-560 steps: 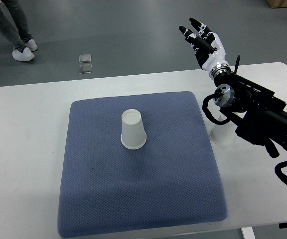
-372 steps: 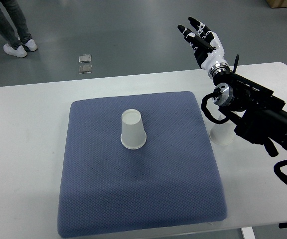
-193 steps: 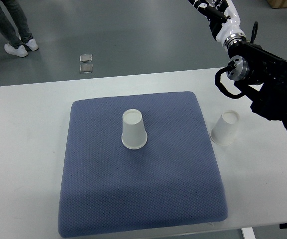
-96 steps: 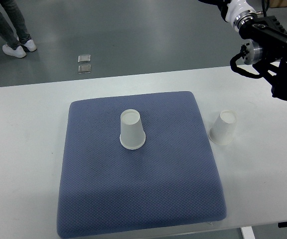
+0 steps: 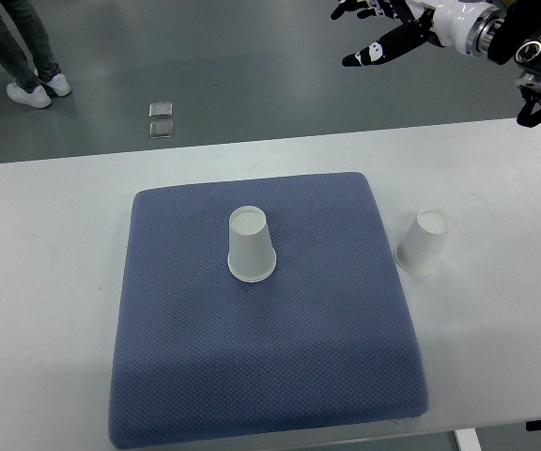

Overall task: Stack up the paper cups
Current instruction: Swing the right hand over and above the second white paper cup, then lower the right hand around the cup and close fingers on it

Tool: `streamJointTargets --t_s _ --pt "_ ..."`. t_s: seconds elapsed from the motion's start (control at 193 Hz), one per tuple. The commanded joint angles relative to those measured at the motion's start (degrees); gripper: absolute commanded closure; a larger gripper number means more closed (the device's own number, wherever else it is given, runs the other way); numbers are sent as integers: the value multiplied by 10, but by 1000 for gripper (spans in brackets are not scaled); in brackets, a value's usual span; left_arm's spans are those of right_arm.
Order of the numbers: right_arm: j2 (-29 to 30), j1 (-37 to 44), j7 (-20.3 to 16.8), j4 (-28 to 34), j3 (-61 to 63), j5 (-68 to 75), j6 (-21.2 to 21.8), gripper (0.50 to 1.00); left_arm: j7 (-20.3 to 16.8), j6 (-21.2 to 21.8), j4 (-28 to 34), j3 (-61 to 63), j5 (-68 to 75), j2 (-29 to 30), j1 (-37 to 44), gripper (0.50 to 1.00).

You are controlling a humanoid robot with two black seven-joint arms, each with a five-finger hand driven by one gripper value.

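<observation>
- At the far left, beyond the counter, a person's legs in grey trousers and white shoes stand on the grey floor.
- Two small square plates lie on the floor just past the counter's far edge.
- A blue-grey padded mat covers the middle of the white counter.
- One paper cup stands upside down on the mat, a little toward its far side.
- A second paper cup stands upside down on the bare counter, just beside the mat's right edge, well apart from the first.
- The right hand is raised in the top right corner, above the floor beyond the counter, its fingers spread wide and holding nothing; some fingertips run off the top edge, so their exact pose is hard to read.
- Its dark arm enters from the right edge.
</observation>
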Motion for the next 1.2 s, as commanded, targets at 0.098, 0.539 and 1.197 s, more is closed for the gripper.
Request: streamJointTargets --t_s 0.098,0.539,1.197 --pt "-39 38 -17 19 -19 -102 81 587 0 0 0 0 0 0 0 500" --pt "-87 39 -13 108 -19 -354 155 589 0 0 0 0 0 0 0 500" --pt "-97 -73 -9 103 -34 -449 64 591 0 0 1 0 0 0 0 500"
